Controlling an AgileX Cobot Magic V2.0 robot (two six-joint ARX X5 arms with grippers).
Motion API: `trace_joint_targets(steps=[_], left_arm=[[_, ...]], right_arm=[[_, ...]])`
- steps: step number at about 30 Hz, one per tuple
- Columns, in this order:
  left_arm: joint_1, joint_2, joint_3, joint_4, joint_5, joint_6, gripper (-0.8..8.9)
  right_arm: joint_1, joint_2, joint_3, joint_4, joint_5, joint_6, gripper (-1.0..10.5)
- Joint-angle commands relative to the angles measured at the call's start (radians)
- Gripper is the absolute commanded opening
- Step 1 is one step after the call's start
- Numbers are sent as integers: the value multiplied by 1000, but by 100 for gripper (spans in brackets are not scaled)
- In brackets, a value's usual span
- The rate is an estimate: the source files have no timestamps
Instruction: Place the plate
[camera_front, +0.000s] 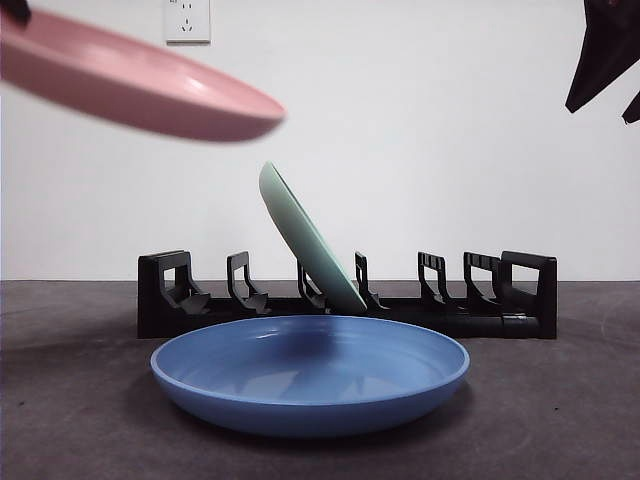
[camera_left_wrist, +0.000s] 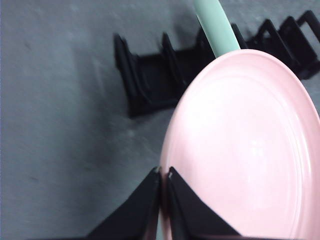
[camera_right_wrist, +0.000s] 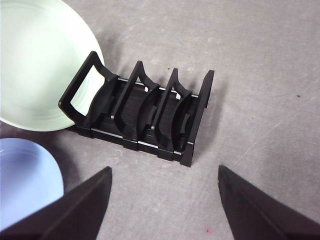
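L gripper (camera_left_wrist: 162, 175) was high up at the front view's top-left corner, only a black tip (camera_front: 15, 10) visible there. Its jaws were pinched tight w/ just a thin slit between, clamped on the pink plate's (camera_left_wrist: 245, 150) rim. R gripper (camera_right_wrist: 164, 200) hung high at the top-right corner (camera_front: 605, 55), jaws spread wide apart, holding nothing.

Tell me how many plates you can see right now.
3. A round pink plate is held in the air by the left gripper; a pale green plate leans in the black dish rack; a blue plate lies on the table before it.
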Motion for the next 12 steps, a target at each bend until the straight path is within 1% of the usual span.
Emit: trace_joint_targets(steps=[1,7,12], left_arm=[[-4,-68,-123,82,35,-127,10],[-15,-140,-314,184,45,-298,10],[-39,-140,-415,262,45,-404,10]], right_arm=[[4,6,8,3,4,8,328],[4,6,8,3,4,8,328],[4,6,8,3,4,8,328]])
